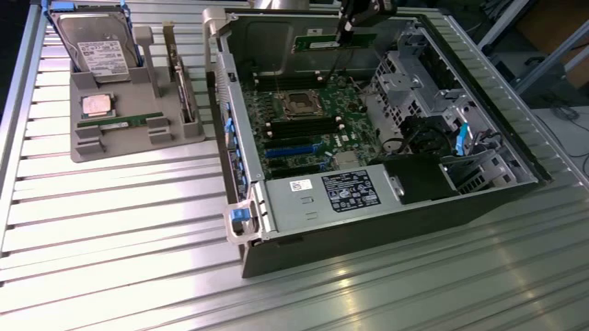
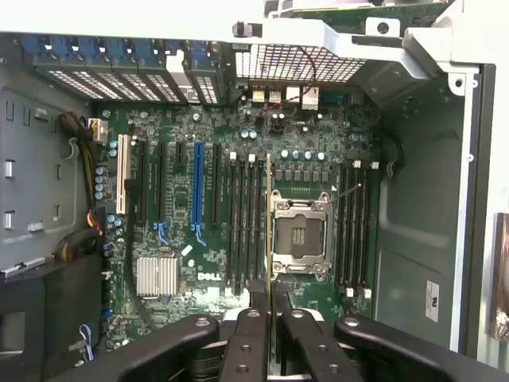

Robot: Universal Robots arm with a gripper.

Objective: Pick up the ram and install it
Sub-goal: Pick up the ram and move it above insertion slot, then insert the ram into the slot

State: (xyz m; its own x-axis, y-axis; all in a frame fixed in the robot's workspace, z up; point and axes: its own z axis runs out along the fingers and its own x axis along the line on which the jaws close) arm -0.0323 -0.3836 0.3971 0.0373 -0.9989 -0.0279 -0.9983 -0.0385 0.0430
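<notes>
In the exterior view, on your left you see the grey holder tray (image 1: 138, 145) with a hard drive (image 1: 95, 45), a CPU (image 1: 96, 105) and a second RAM stick (image 1: 124, 125). Further right, above the open computer case (image 1: 368, 200), the gripper (image 2: 268, 306) is closed on the ram (image 1: 333, 43), over the motherboard (image 2: 238, 231).

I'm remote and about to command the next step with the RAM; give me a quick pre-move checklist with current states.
1. RAM stick clamped edge-on in the gripper: ok.
2. Gripper above the open computer case, not the parts tray: ok.
3. Stick parallel to the memory slots beside the CPU socket: ok.
4. Those slots empty: ok.
5. Slot latches open: cannot tell.
6. Second RAM stick in the tray: ok.
</notes>
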